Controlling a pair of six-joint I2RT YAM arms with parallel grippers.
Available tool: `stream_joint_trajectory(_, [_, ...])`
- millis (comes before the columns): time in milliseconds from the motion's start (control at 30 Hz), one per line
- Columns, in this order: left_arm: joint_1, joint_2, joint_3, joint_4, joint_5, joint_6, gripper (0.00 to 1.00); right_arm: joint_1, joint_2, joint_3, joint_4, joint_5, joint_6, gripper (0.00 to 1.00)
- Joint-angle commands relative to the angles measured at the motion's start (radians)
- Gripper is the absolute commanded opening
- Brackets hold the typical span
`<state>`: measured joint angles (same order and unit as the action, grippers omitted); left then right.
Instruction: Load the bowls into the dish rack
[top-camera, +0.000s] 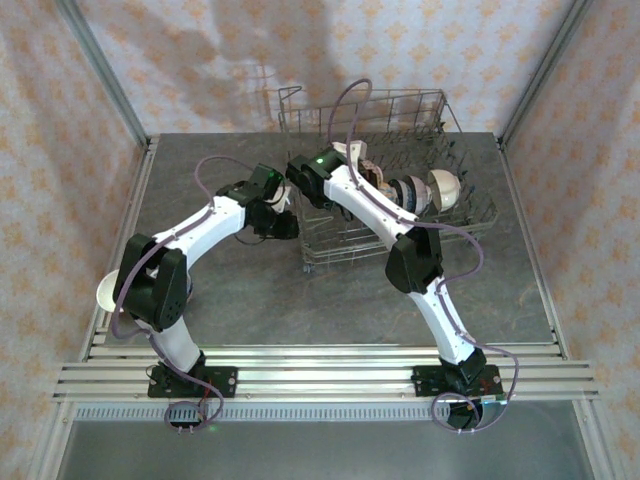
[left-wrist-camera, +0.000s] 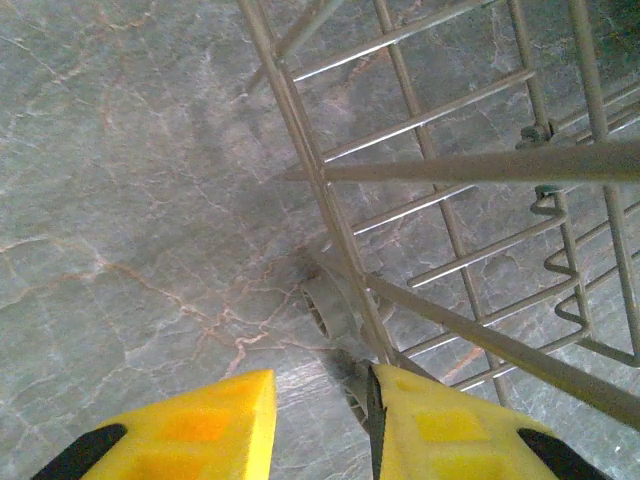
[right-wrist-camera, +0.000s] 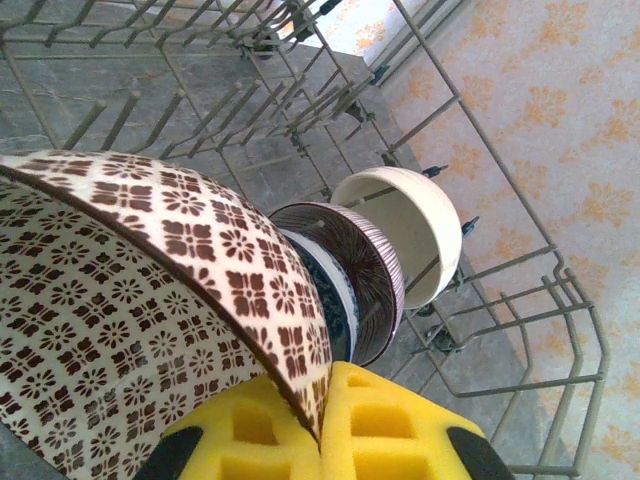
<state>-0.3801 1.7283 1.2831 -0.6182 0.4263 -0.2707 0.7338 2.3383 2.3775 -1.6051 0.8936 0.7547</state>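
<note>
The right gripper (right-wrist-camera: 320, 420) has its yellow foam-padded fingers pressed together on the rim of a cream ceramic bowl printed with brown floral squares (right-wrist-camera: 150, 300), one finger inside the wall and one outside. The bowl stands on edge just in front of the fingers, inside the silvery wire dish rack (left-wrist-camera: 470, 165). Just beyond the hand, three more bowls stand on edge in a row: a blue-and-white bowl (right-wrist-camera: 338, 295), mostly hidden, then a dark bowl with fine pale stripes (right-wrist-camera: 350, 260) close against it, then a plain cream bowl (right-wrist-camera: 410, 225) farthest out, near the rack's end wall.

The left gripper (left-wrist-camera: 322, 400) has its yellow fingers apart, with grey marbled table (left-wrist-camera: 120, 200) showing between them. The rack's lower corner wire runs just beside one finger, and whether it touches cannot be told. Well behind that hand, by the arm's elbow, a pale bowl (top-camera: 105, 290) rests on the table.

Glazed ceramic like this is probably stiff, slick, weighty for its size and easily chipped. The thin rim seems the only workable hold, so the bowl may pivot in the pinch and should meet its neighbours gently
</note>
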Motion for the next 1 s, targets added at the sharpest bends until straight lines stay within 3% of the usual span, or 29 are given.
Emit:
stream_joint_trajectory(0, [-0.044,0.017,-0.022,0.016,0.015,-0.045,0.32,-0.063,-0.026,0.018,-0.171,0.083,-0.041,0.00])
stream_joint_trajectory(200, [-0.120,0.019,-0.014,0.059,0.012,-0.131,0.32,-0.073,-0.074,-0.032,-0.171,0.103,-0.067,0.00])
stream_joint_trajectory(500, [-0.176,-0.064,-0.087,0.128,-0.090,-0.303,0.32,-0.071,-0.243,-0.325,-0.139,0.083,0.000,0.00])
stream_joint_trajectory(800, [-0.169,-0.134,-0.053,0.027,-0.226,-0.242,0.32,-0.050,-0.315,-0.468,0.016,-0.001,-0.041,0.00])
stream_joint_trajectory(967, [-0.148,-0.165,-0.050,0.017,-0.256,-0.232,0.32,-0.047,-0.322,-0.461,0.043,-0.022,-0.031,0.00])
